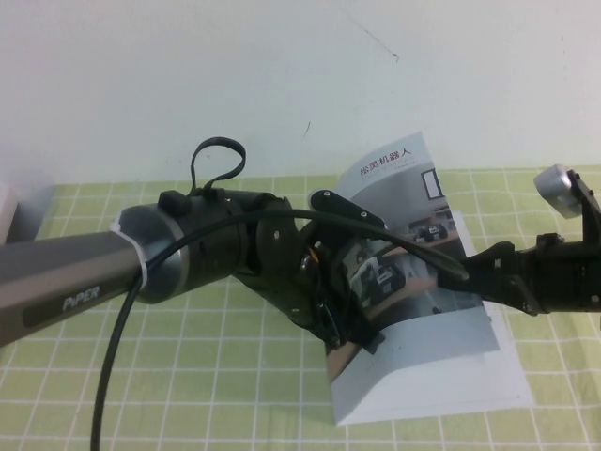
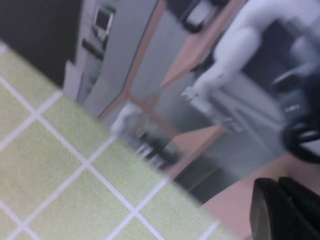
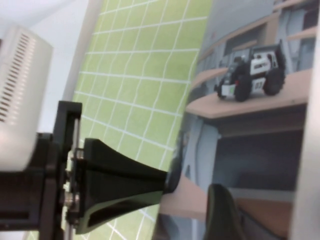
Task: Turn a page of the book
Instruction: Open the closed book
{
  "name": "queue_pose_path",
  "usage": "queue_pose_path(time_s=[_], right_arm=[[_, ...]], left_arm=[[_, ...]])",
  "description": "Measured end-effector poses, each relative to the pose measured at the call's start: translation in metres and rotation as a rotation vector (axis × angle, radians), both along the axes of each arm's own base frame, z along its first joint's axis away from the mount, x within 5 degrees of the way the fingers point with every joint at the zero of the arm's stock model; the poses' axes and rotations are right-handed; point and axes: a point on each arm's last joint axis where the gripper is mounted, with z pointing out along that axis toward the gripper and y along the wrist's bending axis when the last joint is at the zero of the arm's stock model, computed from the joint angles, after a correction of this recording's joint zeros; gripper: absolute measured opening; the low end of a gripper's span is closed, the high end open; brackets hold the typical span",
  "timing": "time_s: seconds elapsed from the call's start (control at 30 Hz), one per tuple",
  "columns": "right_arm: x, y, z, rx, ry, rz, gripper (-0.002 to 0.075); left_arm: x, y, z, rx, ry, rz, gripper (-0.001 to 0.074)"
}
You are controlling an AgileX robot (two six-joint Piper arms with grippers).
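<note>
The book lies on the green checked cloth, with its white inner sheet showing at the near right. The page, the cover leaf with the robot photo and Chinese title, is lifted and curves upward. My right gripper reaches in from the right and is open around the page's right edge. In the right wrist view one finger is behind the leaf and one is on the photo side. My left gripper is over the lower cover. Its dark fingers are together against the photo.
The green checked cloth covers the table up to a white wall at the back. A white vented box stands at the cloth's far left edge. The left arm's black cable hangs over the near left.
</note>
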Motion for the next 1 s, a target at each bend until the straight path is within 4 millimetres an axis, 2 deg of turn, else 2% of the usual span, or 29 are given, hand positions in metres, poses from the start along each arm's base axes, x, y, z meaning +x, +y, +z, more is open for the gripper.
queue_pose_path(time_s=[0.17,0.67,0.73,0.83,1.0], right_arm=[[-0.001,0.001,0.001,0.012,-0.012,0.017,0.0390],[-0.002,0.003,0.001,-0.001,-0.037,0.046,0.0387],[-0.003,0.002,-0.002,-0.043,-0.039,0.057,0.0366],[-0.005,0.001,-0.005,-0.085,-0.040,0.090,0.0300],[-0.006,0.000,-0.006,-0.106,-0.040,0.105,0.0214]], left_arm=[[-0.001,0.001,0.006,-0.004,-0.012,0.002,-0.0004],[0.001,0.004,0.005,0.034,-0.040,0.001,-0.0004],[0.005,0.010,0.004,0.080,-0.060,0.038,-0.0004],[0.019,0.029,0.000,0.155,-0.079,0.145,-0.0004],[0.041,0.060,-0.019,0.195,-0.031,0.269,-0.0004]])
